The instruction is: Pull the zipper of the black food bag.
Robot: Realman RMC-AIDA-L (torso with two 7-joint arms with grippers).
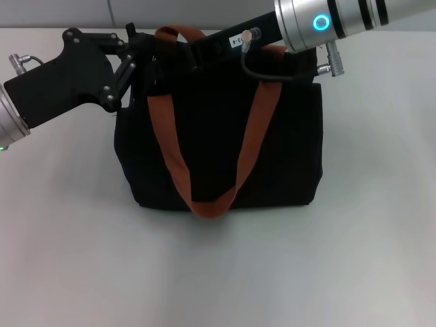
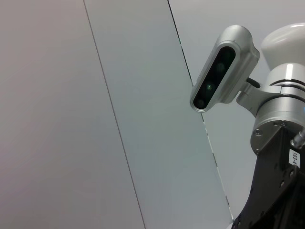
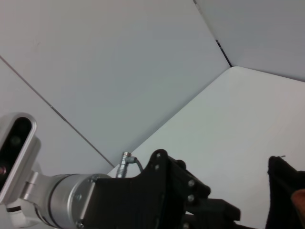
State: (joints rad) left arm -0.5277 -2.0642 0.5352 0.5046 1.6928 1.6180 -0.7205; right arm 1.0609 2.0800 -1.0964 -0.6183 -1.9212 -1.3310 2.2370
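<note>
Black food bag upright on white table, both hands at its top, grips impossible to tell.

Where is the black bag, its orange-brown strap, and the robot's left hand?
black food bag [image 1: 286, 157]: head view, on its front fabric panel.
brown strap [image 1: 170, 157]: head view, on the left run of the handle.
left gripper [image 1: 133, 58]: head view, at the bag's top left corner.

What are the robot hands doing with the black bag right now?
Left gripper at black food bag top-left corner. Right gripper over top. Zipper hidden; brown strap across front.
</note>
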